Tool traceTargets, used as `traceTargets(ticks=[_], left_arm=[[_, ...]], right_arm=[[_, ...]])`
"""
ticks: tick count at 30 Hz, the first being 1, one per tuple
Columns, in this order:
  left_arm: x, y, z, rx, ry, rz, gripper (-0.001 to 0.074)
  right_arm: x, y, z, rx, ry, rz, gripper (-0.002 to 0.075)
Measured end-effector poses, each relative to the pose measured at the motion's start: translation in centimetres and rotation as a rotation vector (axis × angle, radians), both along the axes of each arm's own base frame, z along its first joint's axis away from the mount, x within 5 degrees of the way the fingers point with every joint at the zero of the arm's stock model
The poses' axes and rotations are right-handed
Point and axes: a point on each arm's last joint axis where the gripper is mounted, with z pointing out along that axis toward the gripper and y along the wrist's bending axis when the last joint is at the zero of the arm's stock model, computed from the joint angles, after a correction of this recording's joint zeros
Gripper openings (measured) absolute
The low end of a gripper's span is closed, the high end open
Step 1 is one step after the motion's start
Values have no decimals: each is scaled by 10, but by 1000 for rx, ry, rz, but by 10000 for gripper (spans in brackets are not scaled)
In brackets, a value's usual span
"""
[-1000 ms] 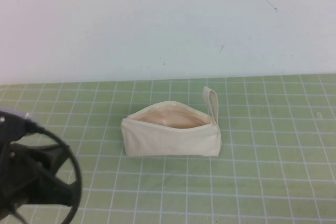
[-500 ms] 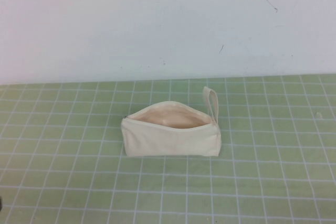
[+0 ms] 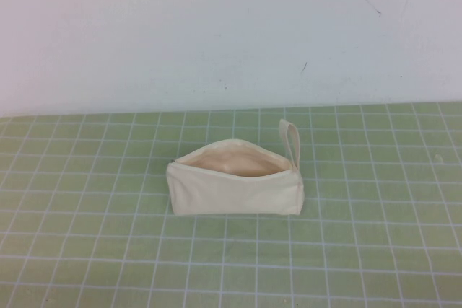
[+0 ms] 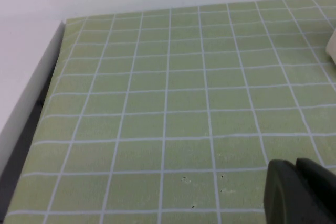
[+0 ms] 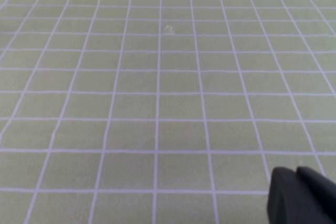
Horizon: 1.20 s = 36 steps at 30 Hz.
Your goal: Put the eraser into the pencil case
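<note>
The cream-white pencil case (image 3: pixel 234 186) lies in the middle of the green grid mat, its zip open and its beige lining showing, with the loop strap (image 3: pixel 290 138) at its right end. A corner of it shows in the left wrist view (image 4: pixel 332 46). The eraser is not in view on the mat or in either gripper. My left gripper (image 4: pixel 300 191) is shut and empty, low over bare mat to the left of the case. My right gripper (image 5: pixel 302 196) is shut and empty over bare mat. Neither arm shows in the high view.
The green grid mat (image 3: pixel 375 250) covers the table up to a white wall (image 3: pixel 216 27) at the back. The mat's left edge and a white table border (image 4: pixel 31 87) show in the left wrist view. A small pale speck (image 5: pixel 168 29) lies on the mat.
My left arm, at the lower left of the high view one second ago, has drawn back out of that view. The pencil case has not moved.
</note>
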Motion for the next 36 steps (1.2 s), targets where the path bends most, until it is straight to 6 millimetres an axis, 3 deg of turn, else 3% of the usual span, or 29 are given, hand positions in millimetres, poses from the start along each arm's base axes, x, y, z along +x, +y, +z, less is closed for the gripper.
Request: traceTargets(ticks=[11,36], left_arm=[[0,0,0,-131,9,38,-1],[0,0,0,-130,11,37,-1]], right_arm=[[0,0,0,0,0,0,-1],[0,0,0,0,-3,0,-1]])
